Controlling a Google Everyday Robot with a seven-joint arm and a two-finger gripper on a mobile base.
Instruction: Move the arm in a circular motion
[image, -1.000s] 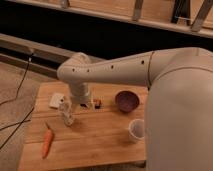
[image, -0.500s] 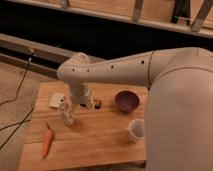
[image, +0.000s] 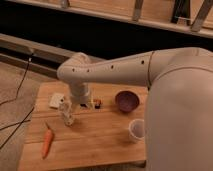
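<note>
Basically no shift vs the earlier frames: the arm (image: 110, 70) sits in the same pose, elbow over the far edge of the counter (image: 100, 147), and the tool (image: 66, 112) sits at the same spot over the left half, toward the far-left corner. If it's moving, it's too slow to show. The tool hangs pointing down, well above the wood. I can't tell how far open it is, and nothing is visibly in it. The arm's thick upper segment comes in from the right and covers the counter's right edge. My read on the step: early in the circle or paused at one point on it, with no arc evident yet, so most of the motion is still to do. The next move calls for a smooth sweep of the wrist around a loop, and there is clutter to clear. A white block (image: 56, 100) sits just beside the tool toward the far-left corner, and a small dark item (image: 98, 103) lies near the wrist on its right. A carrot (image: 47, 141) lies toward the near-left corner. A purple bowl (image: 127, 100) sits by the far edge right of centre, with a white cup (image: 136, 130) nearer the right edge. A loop at this height would pass well above the block and the carrot, so there's no need to lift before sweeping or keep the radius tight.
</note>
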